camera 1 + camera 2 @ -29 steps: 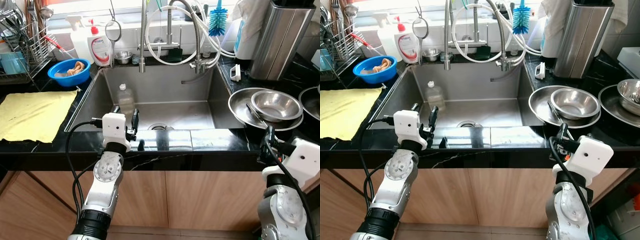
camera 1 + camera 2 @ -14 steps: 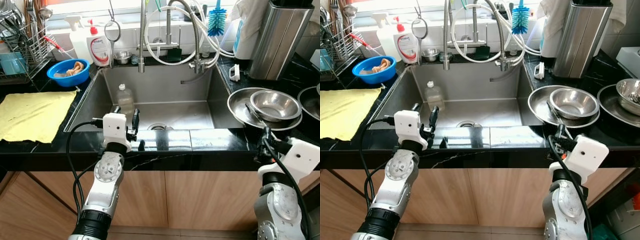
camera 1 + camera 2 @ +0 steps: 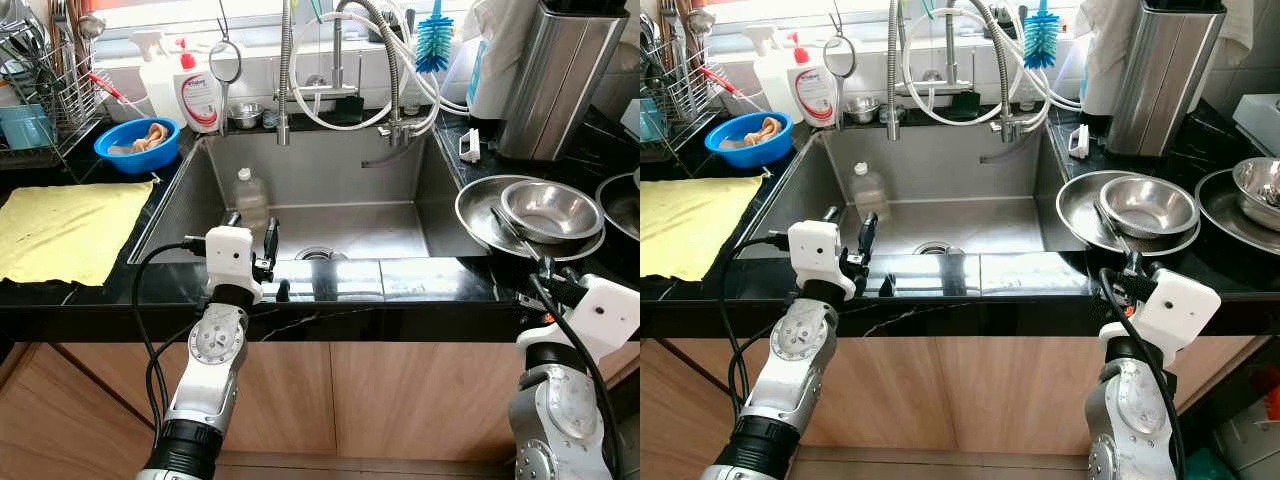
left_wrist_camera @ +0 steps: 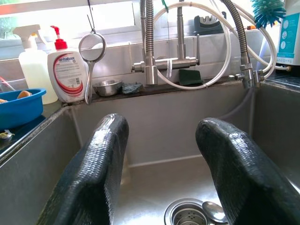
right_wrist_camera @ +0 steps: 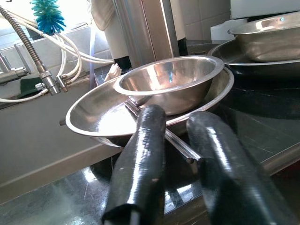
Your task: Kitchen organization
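My left gripper [image 3: 252, 228] hangs open over the front edge of the steel sink [image 3: 330, 175], its fingers [image 4: 101, 159] spread wide and holding nothing. A clear plastic bottle [image 3: 250, 195] stands in the sink just beyond it. On the right counter a steel bowl [image 3: 552, 210] sits in a wide steel pan [image 3: 478, 215], and a metal utensil [image 3: 508, 228] lies across the pan's rim. My right gripper [image 3: 543, 266] is at the counter's front edge just before that pan. Its fingers [image 5: 140, 159] are a narrow gap apart, and the utensil's handle [image 5: 180, 143] runs behind that gap.
A yellow cloth [image 3: 65, 225] covers the left counter, with a blue bowl [image 3: 138, 142] and a dish rack [image 3: 40, 90] behind it. A soap bottle [image 3: 200, 95], strainer [image 3: 227, 62] and taps [image 3: 340, 60] line the back. More steel dishes [image 3: 1260, 195] lie far right, beside a tall steel canister [image 3: 555, 75].
The right gripper has shifted very slightly near the pan's front rim. The left arm has stayed where it was.
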